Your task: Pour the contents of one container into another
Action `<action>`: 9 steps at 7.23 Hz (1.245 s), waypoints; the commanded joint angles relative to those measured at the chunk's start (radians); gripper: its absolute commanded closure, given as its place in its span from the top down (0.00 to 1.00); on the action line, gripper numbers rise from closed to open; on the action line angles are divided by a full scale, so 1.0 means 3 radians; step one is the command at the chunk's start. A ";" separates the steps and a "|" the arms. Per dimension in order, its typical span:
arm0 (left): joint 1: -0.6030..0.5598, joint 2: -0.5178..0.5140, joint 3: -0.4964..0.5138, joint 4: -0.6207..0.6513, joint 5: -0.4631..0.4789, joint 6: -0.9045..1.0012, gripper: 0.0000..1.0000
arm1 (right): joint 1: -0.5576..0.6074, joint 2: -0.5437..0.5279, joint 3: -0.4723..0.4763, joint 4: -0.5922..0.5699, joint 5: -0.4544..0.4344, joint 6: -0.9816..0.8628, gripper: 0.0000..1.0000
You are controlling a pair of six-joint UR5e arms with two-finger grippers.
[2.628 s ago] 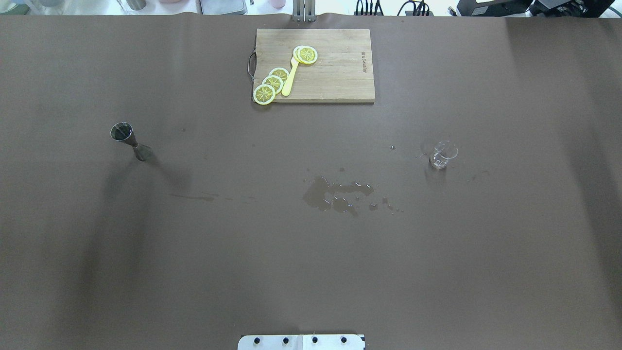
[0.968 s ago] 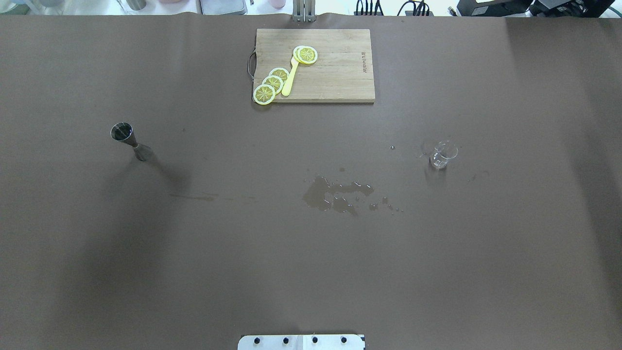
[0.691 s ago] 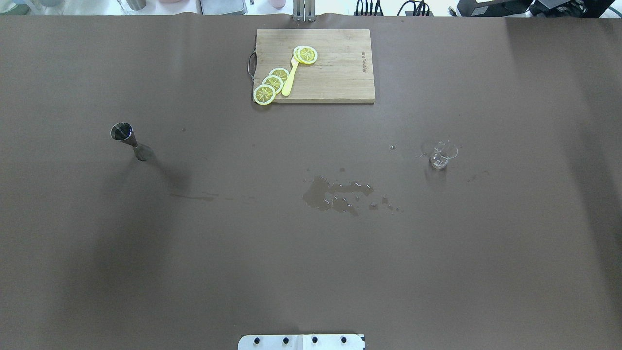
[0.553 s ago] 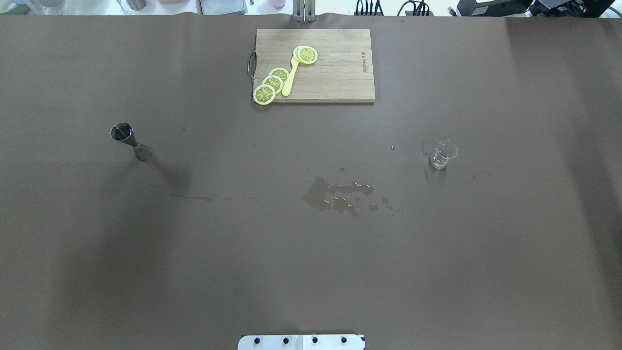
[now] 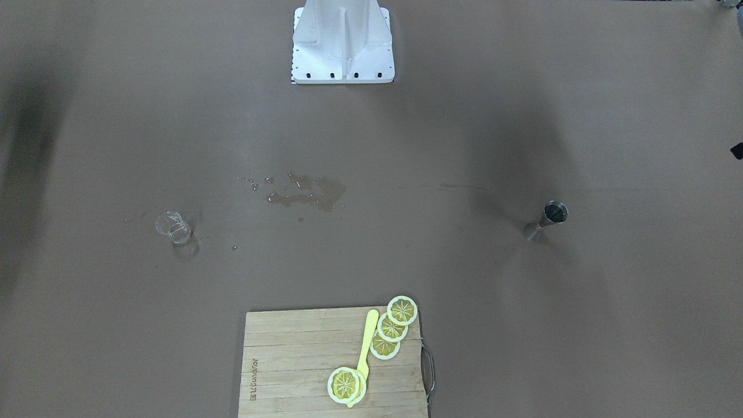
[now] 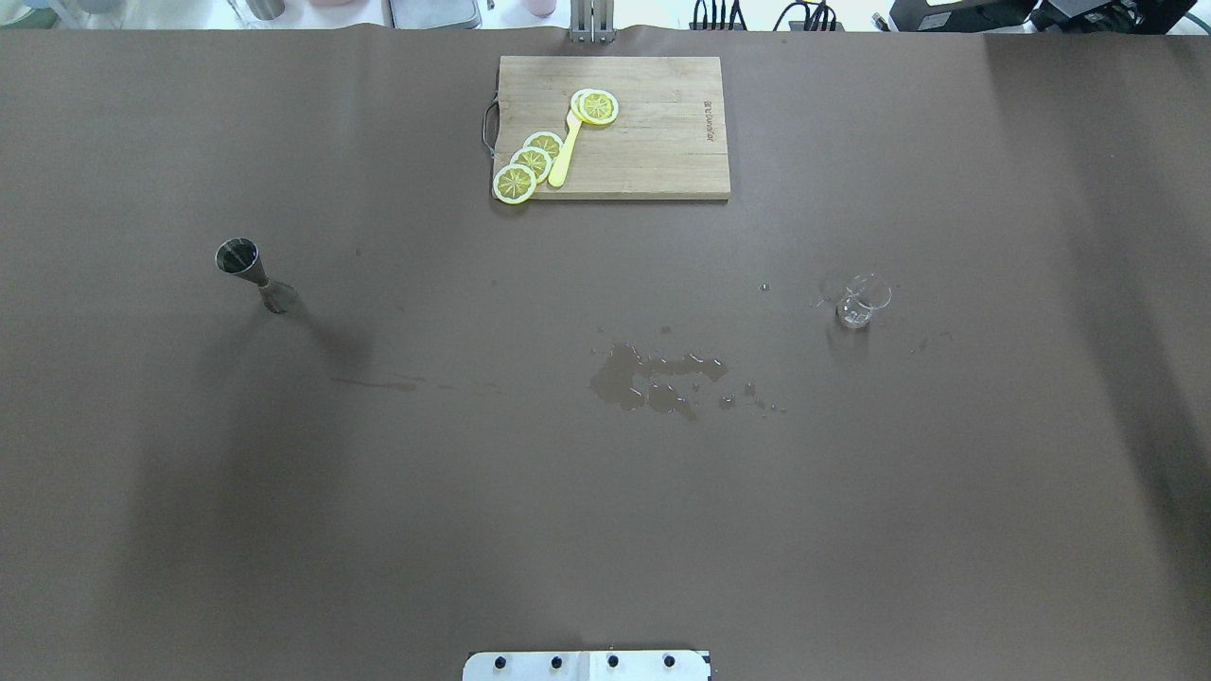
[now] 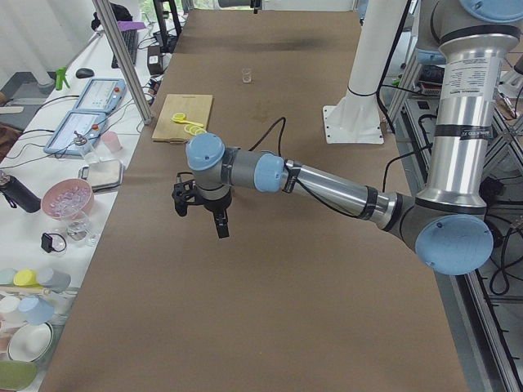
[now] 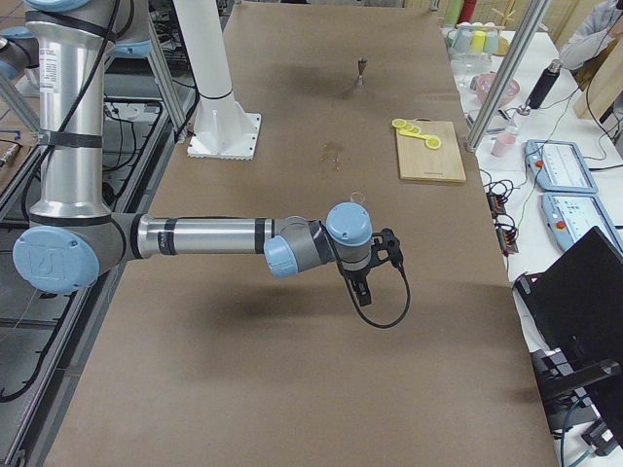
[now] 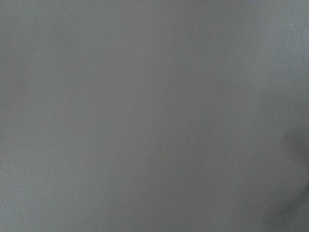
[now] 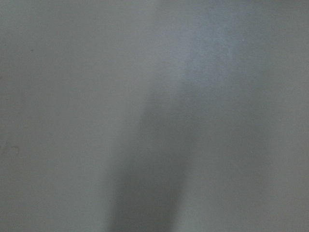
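Nothing grasped yet: jigger (image 6: 254, 274), beaker (image 6: 861, 305) stand well apart on surface (image 6: 605, 530); left tool (image 7: 206, 214), right tool (image 8: 364, 284) hover clear, opening cannot tell. Next: reach one vessel, grip upright

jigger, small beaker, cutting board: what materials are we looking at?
Jigger: looks like metal, probably stainless steel, going by the dark reflective sheen.
Beaker: clear and see-through with bright rim highlights. Glass or clear plastic, can't tell which.
Cutting board: wood or bamboo with a matte finish, showing plank seams and grain.
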 commanded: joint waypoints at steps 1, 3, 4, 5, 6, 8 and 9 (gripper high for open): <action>0.0243 -0.0148 -0.0061 -0.0033 -0.0015 -0.0263 0.99 | -0.0239 0.0004 0.0020 0.0385 0.0017 0.0005 1.00; 0.0426 -0.0214 -0.0296 -0.0023 0.0000 -0.0476 0.99 | -0.0428 0.0034 0.0009 0.0982 0.0078 0.0005 1.00; 0.0594 -0.0285 -0.0464 -0.0038 0.0015 -0.0954 0.99 | -0.0525 0.0055 0.0025 0.1213 0.0119 0.0015 1.00; 0.0803 -0.0306 -0.0664 -0.0043 0.0172 -0.1333 0.99 | -0.0587 0.0060 0.0101 0.1377 0.0170 0.0020 1.00; 0.1119 -0.0306 -0.0868 -0.0074 0.0356 -0.1686 0.99 | -0.0618 0.0121 0.0101 0.1728 0.0327 0.0020 1.00; 0.1682 -0.0316 -0.1226 -0.0099 0.0979 -0.2331 0.99 | -0.0649 0.0269 0.0086 0.2053 0.0416 0.0030 1.00; 0.1816 -0.0392 -0.1253 -0.0155 0.1032 -0.2526 0.99 | -0.0654 0.0315 0.0061 0.2135 0.0588 0.0035 1.00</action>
